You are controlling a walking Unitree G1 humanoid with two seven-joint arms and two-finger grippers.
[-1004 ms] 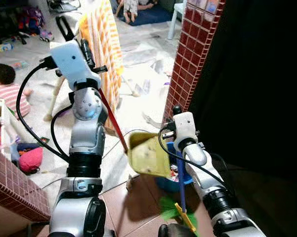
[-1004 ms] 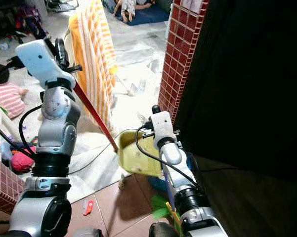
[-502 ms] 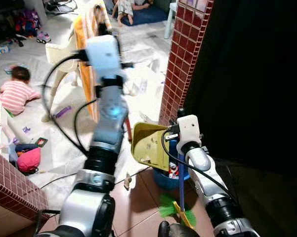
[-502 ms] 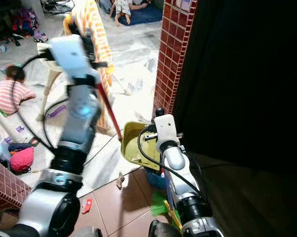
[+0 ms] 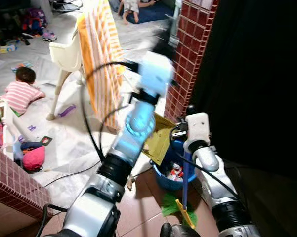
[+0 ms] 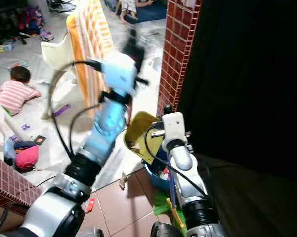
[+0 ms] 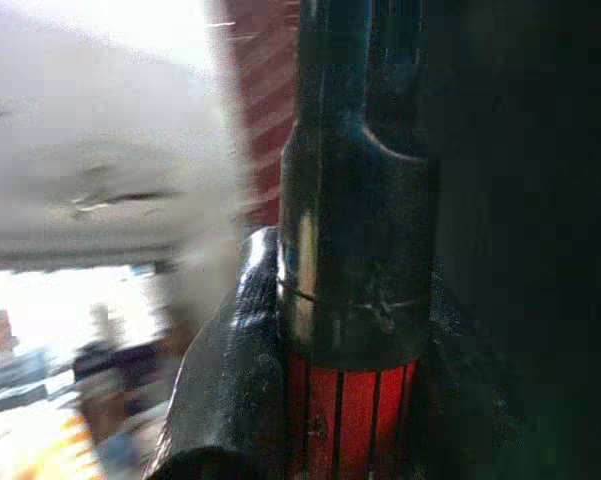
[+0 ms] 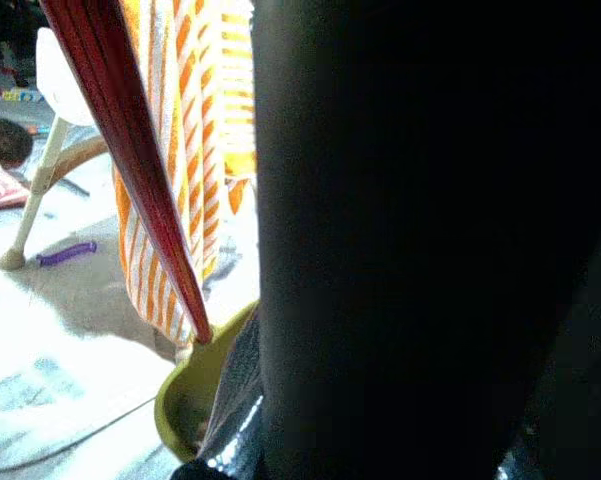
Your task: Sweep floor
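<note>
Dustpan, yellow-green, is held up over the blue bucket, beside the brick pillar. Its long red handle slants up and away to the left gripper, which is clamped on its black top end. The right gripper is closed on the blue broom stick; the green bristles are seen low on the floor, so the broom side is nearer for sweeping.

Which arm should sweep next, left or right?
Right, probably: the right gripper holds the blue broom, its bristles at the floor. The left gripper carries the yellow dustpan by its red handle.
</note>
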